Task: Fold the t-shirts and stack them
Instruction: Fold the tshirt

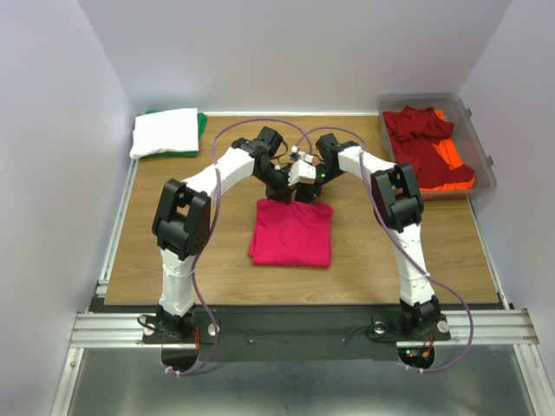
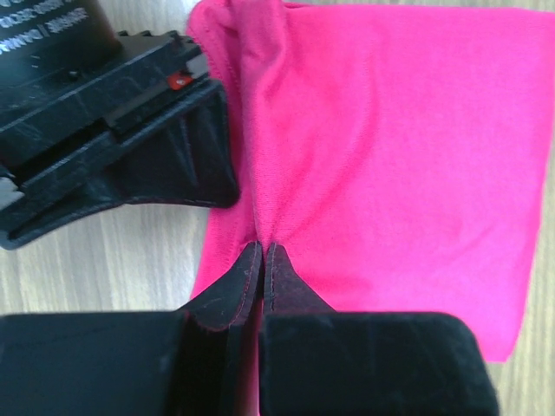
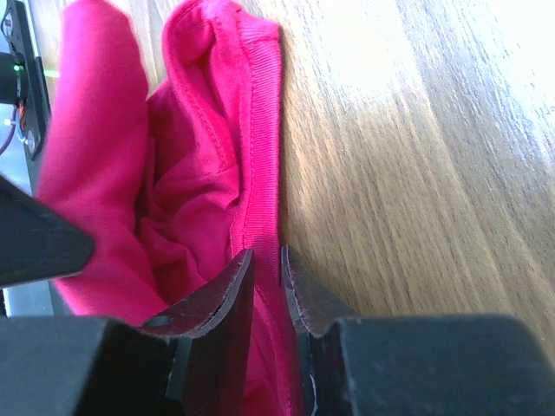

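Left claw [image 2: 263, 253] and right claw [image 3: 267, 264] each pinch the upper edge of the pink t-shirt [image 1: 292, 234], mid-frame, seemingly to fold it over.

Pink-red tee [image 1: 291, 232]: folded to a rough rectangle, lying flat at centre in front of me, far edge rumpled, ribbed collar showing there. White tee [image 1: 165, 132] folded, atop green tee [image 1: 202, 123], far left. Dark red tees [image 1: 421, 139] and orange tee [image 1: 453, 165] heaped loose, far right
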Motion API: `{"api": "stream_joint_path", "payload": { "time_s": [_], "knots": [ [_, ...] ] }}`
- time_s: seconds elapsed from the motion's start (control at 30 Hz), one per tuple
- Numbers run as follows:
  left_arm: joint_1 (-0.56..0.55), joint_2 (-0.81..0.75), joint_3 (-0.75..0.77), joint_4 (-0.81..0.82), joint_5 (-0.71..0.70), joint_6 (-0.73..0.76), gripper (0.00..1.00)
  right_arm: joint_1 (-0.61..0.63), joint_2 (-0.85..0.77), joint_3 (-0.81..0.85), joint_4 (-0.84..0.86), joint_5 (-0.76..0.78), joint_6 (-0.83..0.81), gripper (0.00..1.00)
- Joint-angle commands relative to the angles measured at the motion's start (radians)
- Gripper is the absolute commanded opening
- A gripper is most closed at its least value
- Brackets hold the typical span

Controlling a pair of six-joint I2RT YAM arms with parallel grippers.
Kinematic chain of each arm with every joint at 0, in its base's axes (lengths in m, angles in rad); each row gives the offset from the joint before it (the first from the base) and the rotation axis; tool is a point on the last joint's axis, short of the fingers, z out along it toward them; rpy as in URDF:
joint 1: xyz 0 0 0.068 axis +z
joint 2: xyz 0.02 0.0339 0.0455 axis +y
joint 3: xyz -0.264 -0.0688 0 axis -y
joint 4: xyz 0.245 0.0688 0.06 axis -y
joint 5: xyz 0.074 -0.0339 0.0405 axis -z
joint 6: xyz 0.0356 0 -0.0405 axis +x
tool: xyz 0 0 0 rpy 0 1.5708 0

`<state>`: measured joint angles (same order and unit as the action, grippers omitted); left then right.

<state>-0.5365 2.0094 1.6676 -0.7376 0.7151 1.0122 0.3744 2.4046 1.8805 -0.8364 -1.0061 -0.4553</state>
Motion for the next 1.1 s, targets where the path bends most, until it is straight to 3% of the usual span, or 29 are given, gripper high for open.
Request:
{"api": "stream_joint_path", "payload": {
  "time_s": [0.0,0.4,0.63,0.77,0.8,0.87,1.07],
  "knots": [
    [0.018,0.003,0.047,0.056,-0.009,-0.009,0.0,0.0,0.025,-0.027,-0.003,0.04,-0.039,0.25],
    [0.02,0.029,-0.029,0.201,-0.06,-0.03,0.0,0.0,0.014,-0.023,-0.001,0.057,-0.049,0.25],
    [0.02,0.081,-0.087,0.256,-0.083,-0.049,0.01,-0.049,0.014,0.133,0.002,0.219,0.013,0.33],
    [0.023,0.098,-0.071,0.276,-0.1,-0.076,0.17,-0.072,0.002,0.218,0.002,0.346,0.026,0.46],
    [0.024,0.1,-0.062,0.279,-0.103,-0.086,0.26,-0.077,-0.002,0.232,0.002,0.357,0.029,0.48],
    [0.035,0.1,-0.014,0.265,-0.106,-0.116,0.32,-0.095,-0.022,0.262,0.002,0.374,0.061,0.51],
    [0.15,0.031,0.089,0.19,-0.017,-0.28,0.41,-0.14,-0.211,0.163,-0.013,0.328,0.078,0.47]
  ]
}}
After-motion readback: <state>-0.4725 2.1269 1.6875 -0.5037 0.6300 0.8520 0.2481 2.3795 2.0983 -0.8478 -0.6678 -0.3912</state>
